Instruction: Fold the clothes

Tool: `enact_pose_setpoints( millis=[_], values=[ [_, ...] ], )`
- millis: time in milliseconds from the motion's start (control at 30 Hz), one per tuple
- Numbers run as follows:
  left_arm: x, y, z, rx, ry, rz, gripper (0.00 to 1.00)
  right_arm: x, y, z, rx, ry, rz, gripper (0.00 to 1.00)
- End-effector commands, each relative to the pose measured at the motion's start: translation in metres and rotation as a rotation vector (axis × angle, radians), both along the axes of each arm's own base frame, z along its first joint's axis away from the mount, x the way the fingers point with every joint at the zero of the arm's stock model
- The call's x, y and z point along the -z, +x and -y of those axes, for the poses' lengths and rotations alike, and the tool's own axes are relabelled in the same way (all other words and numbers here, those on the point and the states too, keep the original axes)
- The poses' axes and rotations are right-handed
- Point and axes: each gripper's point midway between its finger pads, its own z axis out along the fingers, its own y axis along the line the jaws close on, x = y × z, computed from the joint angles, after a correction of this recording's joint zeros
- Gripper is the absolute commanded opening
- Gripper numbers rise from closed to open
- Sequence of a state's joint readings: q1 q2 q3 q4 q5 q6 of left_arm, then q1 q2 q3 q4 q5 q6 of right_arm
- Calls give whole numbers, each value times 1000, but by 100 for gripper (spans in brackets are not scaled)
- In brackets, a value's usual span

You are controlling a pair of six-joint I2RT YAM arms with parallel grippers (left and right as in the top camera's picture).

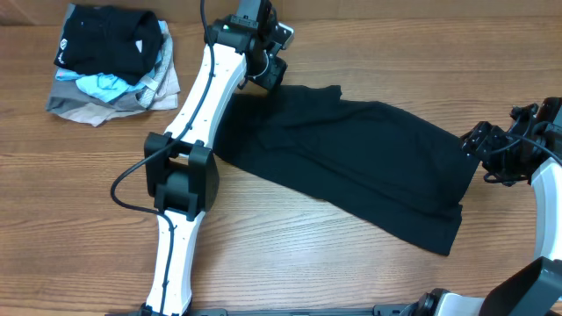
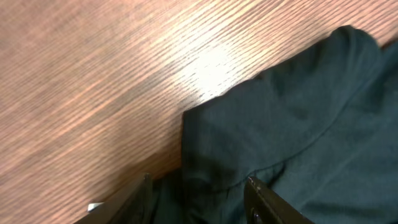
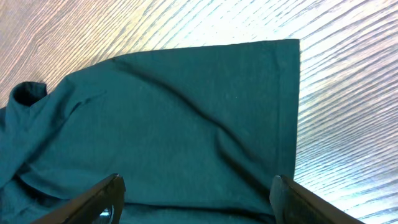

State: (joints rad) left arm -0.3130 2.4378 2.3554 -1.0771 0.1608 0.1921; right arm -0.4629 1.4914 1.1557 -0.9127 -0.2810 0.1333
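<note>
The black garment lies spread in a long band across the middle of the table, running from upper left to lower right. My left gripper is open at the garment's upper left corner; in the left wrist view the dark cloth lies between its fingers. My right gripper is open at the garment's right edge; in the right wrist view the cloth fills the space between its fingers. A small white label shows by the left gripper's left finger.
A pile of folded clothes sits at the table's upper left, with a black piece with a white logo on top of light-blue, grey and beige ones. The left arm stretches up the table's left-middle.
</note>
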Motion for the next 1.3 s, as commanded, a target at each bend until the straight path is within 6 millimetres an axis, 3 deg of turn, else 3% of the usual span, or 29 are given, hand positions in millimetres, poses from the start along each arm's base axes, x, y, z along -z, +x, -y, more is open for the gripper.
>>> enact_pose_setpoints(
  millis=[0, 200, 367, 567, 733, 833, 933, 1067, 1267],
  values=[
    [36, -3, -7, -111, -15, -110, 52, -12, 7, 2, -9, -11, 36, 79],
    [53, -27, -32, -249, 0, -277, 55, -12, 7, 2, -9, -11, 36, 79],
    [57, -37, -34, -252, 16, -317, 55, -12, 7, 2, -9, -12, 37, 79],
    [52, -37, -9, -208, -79, -323, 33, -12, 7, 2, -9, -12, 37, 79],
    [50, -41, 7, -175, -99, -324, 4, -12, 7, 2, -9, -12, 37, 79],
    [43, -38, 9, -171, -107, -306, 4, -12, 8, 3, -9, -12, 37, 79],
    [20, -38, 9, -153, -116, -269, 4, -12, 8, 3, -9, -12, 37, 79],
    [5, -60, 15, -28, -73, -276, 4, -12, 8, 3, -9, -12, 37, 79],
    [20, -114, 31, 171, 90, -379, 4, -12, 9, 3, -9, -15, 43, 79]
  ],
)
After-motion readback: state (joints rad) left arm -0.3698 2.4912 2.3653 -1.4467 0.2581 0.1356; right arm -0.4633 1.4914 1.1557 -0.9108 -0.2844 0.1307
